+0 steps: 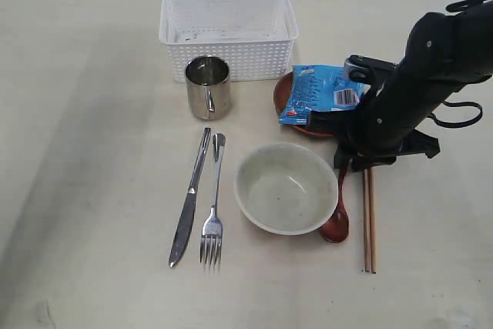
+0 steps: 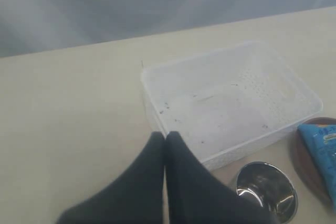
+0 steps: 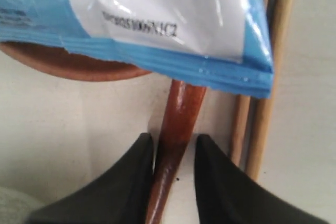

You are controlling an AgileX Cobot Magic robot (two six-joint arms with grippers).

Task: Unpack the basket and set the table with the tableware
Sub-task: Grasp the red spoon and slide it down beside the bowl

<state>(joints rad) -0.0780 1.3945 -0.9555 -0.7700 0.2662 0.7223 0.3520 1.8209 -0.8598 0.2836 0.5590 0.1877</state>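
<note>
The white basket stands empty at the back of the table. In front of it are the steel mug, knife, fork and cream bowl. The red-brown spoon and chopsticks lie right of the bowl. My right gripper is down over the spoon handle, its jaws open and straddling it: one finger touches, the other stands clear. The small plate lies under a blue snack bag. My left gripper is shut and empty, held high, well to the left of the basket.
The right arm leans over the plate and bag, hiding the tops of the spoon and chopsticks. The chopsticks run just beside the right gripper's outer finger. The bag's corner overhangs the spoon handle. The mug sits far from the left gripper.
</note>
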